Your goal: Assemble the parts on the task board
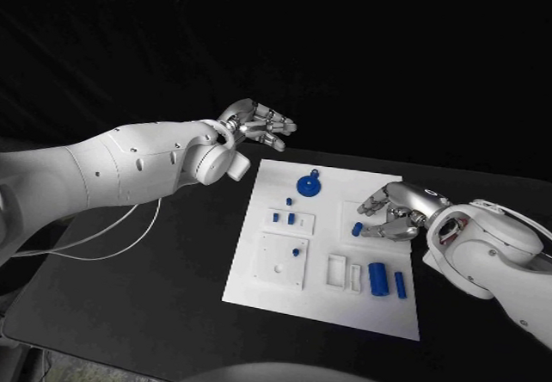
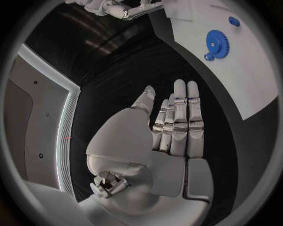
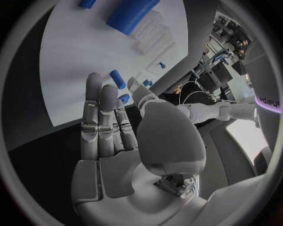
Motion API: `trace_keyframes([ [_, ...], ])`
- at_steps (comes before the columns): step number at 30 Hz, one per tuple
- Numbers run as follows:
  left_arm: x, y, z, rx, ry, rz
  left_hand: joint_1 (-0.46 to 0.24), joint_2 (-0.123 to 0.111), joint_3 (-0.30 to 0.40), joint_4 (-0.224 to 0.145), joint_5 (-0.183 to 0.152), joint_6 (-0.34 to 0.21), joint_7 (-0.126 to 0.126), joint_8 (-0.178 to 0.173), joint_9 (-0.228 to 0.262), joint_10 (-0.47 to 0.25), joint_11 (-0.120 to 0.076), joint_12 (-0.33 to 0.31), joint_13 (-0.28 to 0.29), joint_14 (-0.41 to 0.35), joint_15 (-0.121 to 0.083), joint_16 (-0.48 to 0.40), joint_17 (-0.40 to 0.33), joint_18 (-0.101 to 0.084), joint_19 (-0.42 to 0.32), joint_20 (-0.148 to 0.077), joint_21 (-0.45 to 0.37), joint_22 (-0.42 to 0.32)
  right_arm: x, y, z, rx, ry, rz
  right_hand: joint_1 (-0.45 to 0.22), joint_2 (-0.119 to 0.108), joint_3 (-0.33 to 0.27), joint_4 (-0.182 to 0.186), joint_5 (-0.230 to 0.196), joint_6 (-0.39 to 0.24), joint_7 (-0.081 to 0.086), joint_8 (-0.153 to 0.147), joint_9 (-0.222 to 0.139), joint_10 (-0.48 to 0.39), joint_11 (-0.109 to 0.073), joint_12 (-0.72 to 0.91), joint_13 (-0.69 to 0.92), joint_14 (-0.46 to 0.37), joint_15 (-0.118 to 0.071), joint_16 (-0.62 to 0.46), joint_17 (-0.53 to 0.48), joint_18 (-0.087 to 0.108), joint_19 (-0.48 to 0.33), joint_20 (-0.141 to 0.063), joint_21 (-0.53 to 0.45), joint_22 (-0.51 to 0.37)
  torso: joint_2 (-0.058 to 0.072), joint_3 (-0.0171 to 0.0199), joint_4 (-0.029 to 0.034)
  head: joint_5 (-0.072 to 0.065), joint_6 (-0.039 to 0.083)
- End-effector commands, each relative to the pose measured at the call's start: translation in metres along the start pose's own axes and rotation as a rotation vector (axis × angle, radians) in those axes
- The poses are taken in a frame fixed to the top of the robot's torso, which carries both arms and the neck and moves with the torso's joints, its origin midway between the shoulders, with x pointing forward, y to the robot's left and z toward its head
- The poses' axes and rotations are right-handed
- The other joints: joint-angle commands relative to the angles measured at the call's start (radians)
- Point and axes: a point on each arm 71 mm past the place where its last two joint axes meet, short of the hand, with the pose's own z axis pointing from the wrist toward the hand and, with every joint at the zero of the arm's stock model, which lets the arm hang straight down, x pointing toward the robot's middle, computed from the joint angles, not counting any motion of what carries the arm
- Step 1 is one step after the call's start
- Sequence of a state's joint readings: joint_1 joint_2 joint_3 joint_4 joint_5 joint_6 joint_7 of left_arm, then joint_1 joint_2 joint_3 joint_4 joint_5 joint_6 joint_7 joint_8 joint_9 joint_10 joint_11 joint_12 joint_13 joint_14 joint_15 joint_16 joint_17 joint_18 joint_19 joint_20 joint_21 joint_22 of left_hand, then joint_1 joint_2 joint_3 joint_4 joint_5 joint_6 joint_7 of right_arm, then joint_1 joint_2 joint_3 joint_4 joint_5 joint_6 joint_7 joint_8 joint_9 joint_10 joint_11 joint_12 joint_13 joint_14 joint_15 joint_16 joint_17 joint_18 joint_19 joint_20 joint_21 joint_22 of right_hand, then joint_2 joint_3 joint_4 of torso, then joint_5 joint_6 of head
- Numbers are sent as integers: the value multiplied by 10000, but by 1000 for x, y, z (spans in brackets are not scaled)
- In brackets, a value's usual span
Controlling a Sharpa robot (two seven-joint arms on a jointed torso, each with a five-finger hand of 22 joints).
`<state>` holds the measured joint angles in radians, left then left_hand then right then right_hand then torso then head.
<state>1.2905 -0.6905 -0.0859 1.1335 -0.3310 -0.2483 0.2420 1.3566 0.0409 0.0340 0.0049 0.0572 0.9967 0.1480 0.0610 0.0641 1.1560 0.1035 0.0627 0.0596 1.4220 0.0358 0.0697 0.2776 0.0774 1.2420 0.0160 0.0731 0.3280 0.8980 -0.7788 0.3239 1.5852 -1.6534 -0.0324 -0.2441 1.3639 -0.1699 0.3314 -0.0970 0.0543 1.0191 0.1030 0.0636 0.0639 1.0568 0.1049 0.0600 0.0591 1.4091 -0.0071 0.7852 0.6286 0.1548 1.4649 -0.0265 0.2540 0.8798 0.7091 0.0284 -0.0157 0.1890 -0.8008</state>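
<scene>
A black desk fills the scene under a dark backdrop, and a thin white cable loops across its left part, curving from near the desk's left edge toward the middle and hanging from the left arm above the black surface.

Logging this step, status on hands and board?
Left hand open, off the task board. Right hand open at its right edge, by a small blue part, holding nothing. Nothing blocking.
</scene>
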Motion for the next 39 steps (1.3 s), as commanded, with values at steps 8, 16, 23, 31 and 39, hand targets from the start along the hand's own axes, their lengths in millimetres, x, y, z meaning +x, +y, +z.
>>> trace_keyframes([
  [8, 3, -1, 1, 97, 184, -22, 55, 46, -59, 16, -31, -27, -35, 25, 13, -27, -1, -3, -1, -19, 8, -17, -14, -160, 73, 24, 51, -17, 10, 6, 5, -31, -23, -586, -568, 89, 1051, -486, -27, 249, -12, -9, -4, 438, -105, 0, -6, 115, -108, 52, 4, 29, 366, -106, 197, 14, 0, 8, -9, 32, -62],
  [16, 3, -1, 2, 88, 202, -25, 55, 46, -59, 16, -31, -27, -35, 25, 13, -27, -1, -3, -1, -19, 8, -17, -14, -160, 73, 24, 51, -17, 23, 7, 7, 4, 368, -833, -932, 123, 1643, -528, -39, 636, 49, -2, 7, 1172, -294, -3, 3, 173, -231, 76, 74, -122, 363, -246, 331, 81, -2, 16, -12, 54, -95],
  [23, 3, -1, 2, 70, 204, -24, 55, 46, -59, 16, -31, -27, -35, 25, 13, -27, -1, -3, -1, -19, 8, -17, -14, -160, 73, 24, 51, -17, 28, 6, 7, 75, 467, -994, -1017, 240, 1894, -543, -58, 945, 73, 9, 17, 1449, -359, -1, 6, 201, -282, 69, 124, -174, 366, -305, 391, 115, -1, 17, -11, 40, -117],
  [31, 3, 0, 2, 51, 216, -25, 55, 46, -59, 16, -31, -27, -35, 25, 13, -27, -1, -3, -1, -19, 8, -17, -14, -160, 73, 24, 51, -17, 28, 8, 8, 15, 90, -928, -1091, 559, 2111, -375, -62, 1381, -38, 46, 49, 1956, -540, 14, 19, 306, -395, 88, 166, -233, 437, -406, 565, 204, 0, 14, -8, 29, -137],
  [39, 3, 0, 2, 38, 222, -25, 55, 46, -59, 16, -31, -27, -35, 25, 13, -27, -1, -3, -1, -19, 8, -17, -14, -160, 73, 24, 51, -17, 23, 12, 9, -69, -604, -717, -1170, 793, 2435, -311, -60, 1811, -155, 34, 91, 2429, -700, 16, 32, 349, -504, 38, 198, -367, 388, -538, 918, 460, -1, 3, -1, 13, -125],
])
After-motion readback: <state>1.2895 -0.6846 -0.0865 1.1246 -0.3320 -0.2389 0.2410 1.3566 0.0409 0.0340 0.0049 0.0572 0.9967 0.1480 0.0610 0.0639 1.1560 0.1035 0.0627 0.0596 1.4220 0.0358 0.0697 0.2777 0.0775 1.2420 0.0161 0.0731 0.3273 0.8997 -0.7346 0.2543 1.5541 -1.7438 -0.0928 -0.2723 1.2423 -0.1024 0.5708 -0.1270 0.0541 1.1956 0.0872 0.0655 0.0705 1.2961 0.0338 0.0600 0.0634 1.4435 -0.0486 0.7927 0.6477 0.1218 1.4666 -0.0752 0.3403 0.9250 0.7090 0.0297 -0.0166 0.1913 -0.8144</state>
